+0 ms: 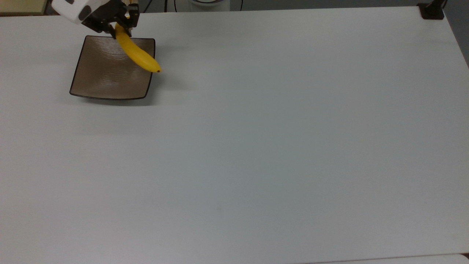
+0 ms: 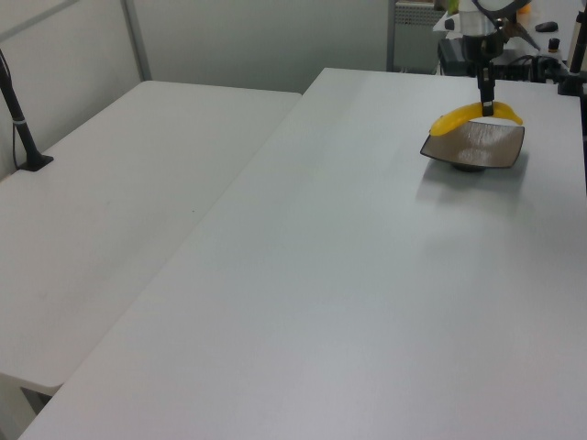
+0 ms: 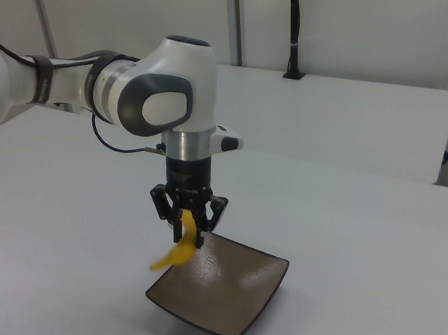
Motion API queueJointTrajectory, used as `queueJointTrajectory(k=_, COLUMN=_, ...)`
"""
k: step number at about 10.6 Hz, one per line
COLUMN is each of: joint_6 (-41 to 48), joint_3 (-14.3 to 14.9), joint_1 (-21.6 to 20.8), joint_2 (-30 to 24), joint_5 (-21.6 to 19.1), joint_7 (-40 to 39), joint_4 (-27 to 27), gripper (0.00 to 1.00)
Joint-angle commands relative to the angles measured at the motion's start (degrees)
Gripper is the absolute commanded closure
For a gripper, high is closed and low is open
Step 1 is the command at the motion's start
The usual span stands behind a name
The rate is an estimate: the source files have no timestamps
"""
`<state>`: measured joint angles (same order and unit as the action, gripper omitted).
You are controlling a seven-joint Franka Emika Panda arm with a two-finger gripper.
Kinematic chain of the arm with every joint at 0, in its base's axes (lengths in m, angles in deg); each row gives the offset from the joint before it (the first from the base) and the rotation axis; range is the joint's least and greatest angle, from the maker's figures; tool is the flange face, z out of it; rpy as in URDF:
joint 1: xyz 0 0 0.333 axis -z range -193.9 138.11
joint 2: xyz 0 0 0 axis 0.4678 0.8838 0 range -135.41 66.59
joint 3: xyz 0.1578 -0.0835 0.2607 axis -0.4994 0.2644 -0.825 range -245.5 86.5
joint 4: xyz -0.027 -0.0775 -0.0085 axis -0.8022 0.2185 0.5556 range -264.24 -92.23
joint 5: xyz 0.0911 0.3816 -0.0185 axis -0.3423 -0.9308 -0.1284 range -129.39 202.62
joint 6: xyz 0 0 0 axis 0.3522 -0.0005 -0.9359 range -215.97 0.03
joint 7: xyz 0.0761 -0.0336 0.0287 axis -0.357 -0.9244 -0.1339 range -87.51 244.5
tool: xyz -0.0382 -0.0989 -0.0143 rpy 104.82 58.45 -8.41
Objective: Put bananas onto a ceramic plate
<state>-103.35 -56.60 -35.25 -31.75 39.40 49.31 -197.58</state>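
Gripper (image 3: 187, 228) clamps banana (image 1: 136, 55) above brown plate (image 1: 96, 79); white table (image 1: 256, 146) around, black post (image 2: 20, 117) well apart.

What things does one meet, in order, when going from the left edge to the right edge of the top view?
Plate → banana, held by the pincer over the plate's right part, its dark tip just past the plate's right rim → bare white table → small dark block at the table's far right corner.

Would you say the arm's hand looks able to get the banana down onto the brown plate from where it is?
Probably yes: the hand holds the banana above the plate, with nothing between.
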Motion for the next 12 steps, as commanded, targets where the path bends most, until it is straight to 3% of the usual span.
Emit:
queueJointTrajectory(k=1, joint_6=-3.53, joint_3=0.31, joint_1=0.24, joint_2=-0.2, joint_5=0.3, joint_7=0.18, joint_4=-1.31, gripper=0.0)
queueJointTrajectory(k=7, joint_6=-2.65, joint_3=0.22, joint_1=-0.2, joint_2=-1.07, joint_5=-1.02, joint_7=1.49, joint_4=-0.69, gripper=0.0)
queueJointTrajectory(k=9, joint_6=-2.56, joint_3=-0.3, joint_1=-0.64, joint_2=-2.04, joint_5=-4.43, joint_7=9.81, joint_4=0.7, gripper=0.0)
queueJointTrajectory(k=10, joint_6=-1.95, joint_3=-1.0, joint_1=-0.73, joint_2=-2.48, joint_5=-6.1, joint_7=12.46, joint_4=2.1, gripper=0.0)
queueJointTrajectory(k=12, joint_6=-1.51, joint_3=-6.17, joint_1=-0.64, joint_2=-3.27, joint_5=-6.82, joint_7=19.21, joint_4=5.18, gripper=0.0)
